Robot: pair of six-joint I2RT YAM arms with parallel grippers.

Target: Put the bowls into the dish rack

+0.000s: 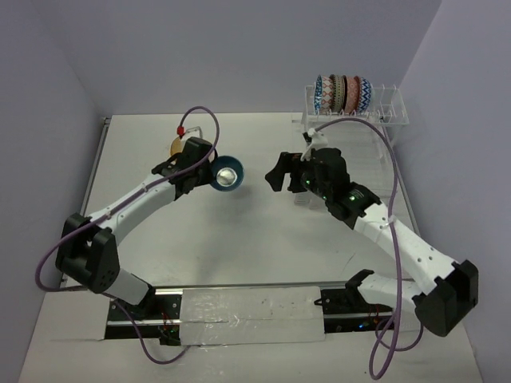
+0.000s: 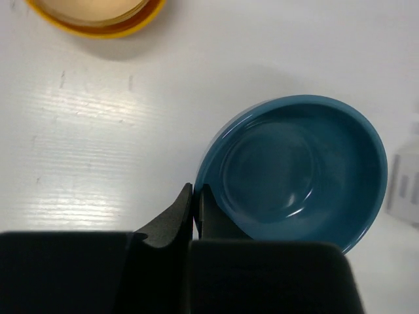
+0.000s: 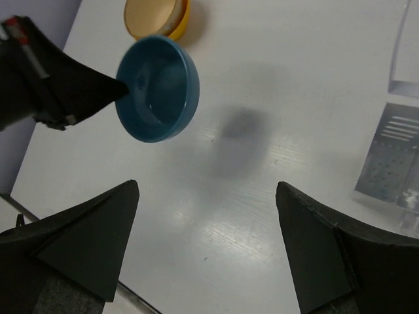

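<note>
My left gripper (image 1: 209,176) is shut on the rim of the plain teal bowl (image 1: 228,173) and holds it above the table, left of centre. In the left wrist view the fingers (image 2: 180,210) pinch the teal bowl's (image 2: 294,170) near-left rim. The orange-yellow bowl (image 1: 176,145) sits on the table behind the left gripper; it also shows in the left wrist view (image 2: 98,16). My right gripper (image 1: 279,177) is open and empty, right of the teal bowl (image 3: 157,88). The dish rack (image 1: 382,118) stands at the far right with several patterned bowls (image 1: 343,93) upright in its prongs.
The rack's lower tray (image 3: 393,157) lies beside the right gripper. Purple cables loop over both arms. A walled enclosure bounds the table on the left, back and right.
</note>
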